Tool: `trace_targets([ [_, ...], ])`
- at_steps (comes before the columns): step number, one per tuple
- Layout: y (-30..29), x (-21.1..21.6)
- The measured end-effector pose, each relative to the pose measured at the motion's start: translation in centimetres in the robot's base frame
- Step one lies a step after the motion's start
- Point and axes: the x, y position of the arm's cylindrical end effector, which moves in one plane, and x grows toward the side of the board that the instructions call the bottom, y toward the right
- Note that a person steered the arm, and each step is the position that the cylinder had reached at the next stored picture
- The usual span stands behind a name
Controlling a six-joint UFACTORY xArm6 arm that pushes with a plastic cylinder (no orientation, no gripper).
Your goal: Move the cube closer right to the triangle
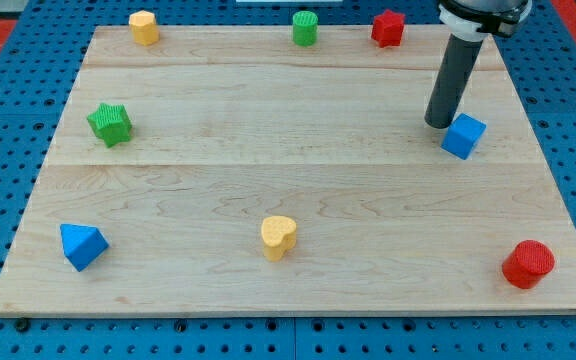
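A blue cube (pixel 463 135) sits on the wooden board at the view's right. A blue triangle (pixel 82 245) lies near the board's bottom left corner, far from the cube. My tip (pixel 438 123) rests on the board just to the upper left of the cube, touching or almost touching it.
On the wooden board (pixel 288 190): a yellow block (pixel 144 27) at top left, a green cylinder (pixel 305 28) and a red star (pixel 388 28) at the top, a green star (pixel 110 123) at left, a yellow heart (pixel 279 237) at bottom middle, a red cylinder (pixel 528 264) at bottom right.
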Motion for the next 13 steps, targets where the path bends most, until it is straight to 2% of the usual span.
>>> trace_targets([
  [4,0.5,-5.9],
  [6,1.7,-5.6],
  [8,4.5,-2.6],
  [12,1.6,-2.5],
  [13,3.4,-2.2],
])
